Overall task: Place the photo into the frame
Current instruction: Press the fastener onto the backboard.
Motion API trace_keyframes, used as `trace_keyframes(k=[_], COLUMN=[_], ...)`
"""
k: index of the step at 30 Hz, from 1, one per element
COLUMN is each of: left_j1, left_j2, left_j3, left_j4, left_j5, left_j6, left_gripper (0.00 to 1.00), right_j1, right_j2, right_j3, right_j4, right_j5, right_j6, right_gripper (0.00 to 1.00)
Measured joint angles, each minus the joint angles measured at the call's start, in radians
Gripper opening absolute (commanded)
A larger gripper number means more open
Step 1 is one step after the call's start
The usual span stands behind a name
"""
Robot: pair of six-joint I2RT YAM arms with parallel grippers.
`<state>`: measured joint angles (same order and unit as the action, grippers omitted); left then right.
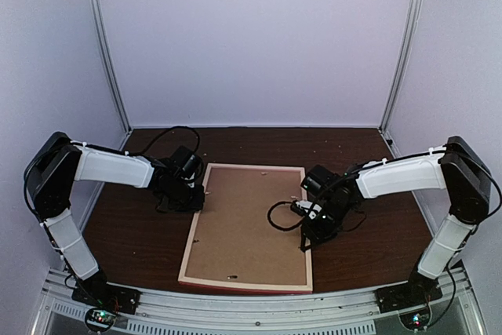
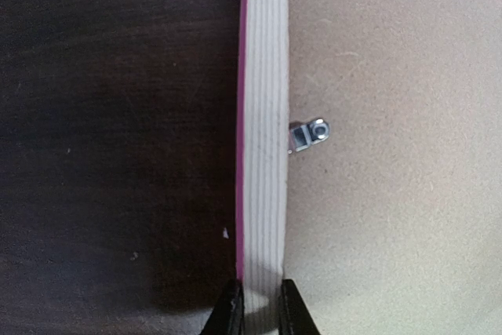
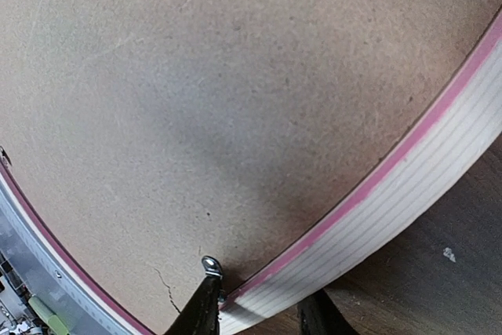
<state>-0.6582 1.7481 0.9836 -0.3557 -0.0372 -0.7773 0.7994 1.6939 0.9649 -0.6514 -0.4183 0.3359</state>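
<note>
left arm (image 1: 110, 167), right arm (image 1: 398, 176): white shells, black joints | cables (image 1: 271, 216): black, looped, white ties | bases (image 1: 106, 297): black, small lit boards | tool fingers (image 2: 228, 315): black, narrow

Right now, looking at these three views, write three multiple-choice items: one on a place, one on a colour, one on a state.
1. Which rail of the frame does the left gripper clamp? A near B left C right
2. What colour strip borders the pale wood? A pink B blue C green
3. What faces up inside the frame? A photo B glass C brown backing board
Answers: B, its fingers flank that rail; A, pink line beside the wood; C, only hardboard shows.
</note>
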Motion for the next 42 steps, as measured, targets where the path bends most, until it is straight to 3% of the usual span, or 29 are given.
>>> trace_keyframes(k=[5, 15, 42], left_j1=[0.000, 0.000, 0.000], left_j2=[0.000, 0.000, 0.000], left_j3=[0.000, 0.000, -0.002], left_j4=[0.000, 0.000, 0.003], left_j5=[0.000, 0.000, 0.000], left_j6=[0.000, 0.000, 0.000], left_gripper=[0.00, 0.00, 0.00], right_j1=[-0.012, -0.017, -0.013], right_j2=[0.002, 0.010, 0.010], right_j3=[0.000, -0.003, -0.002], right_j4=[-0.001, 0.019, 0.013], right_j5=[-0.015, -0.040, -0.019], right_j6=[-0.015, -0.034, -0.068], right_gripper=[0.32, 0.42, 0.43])
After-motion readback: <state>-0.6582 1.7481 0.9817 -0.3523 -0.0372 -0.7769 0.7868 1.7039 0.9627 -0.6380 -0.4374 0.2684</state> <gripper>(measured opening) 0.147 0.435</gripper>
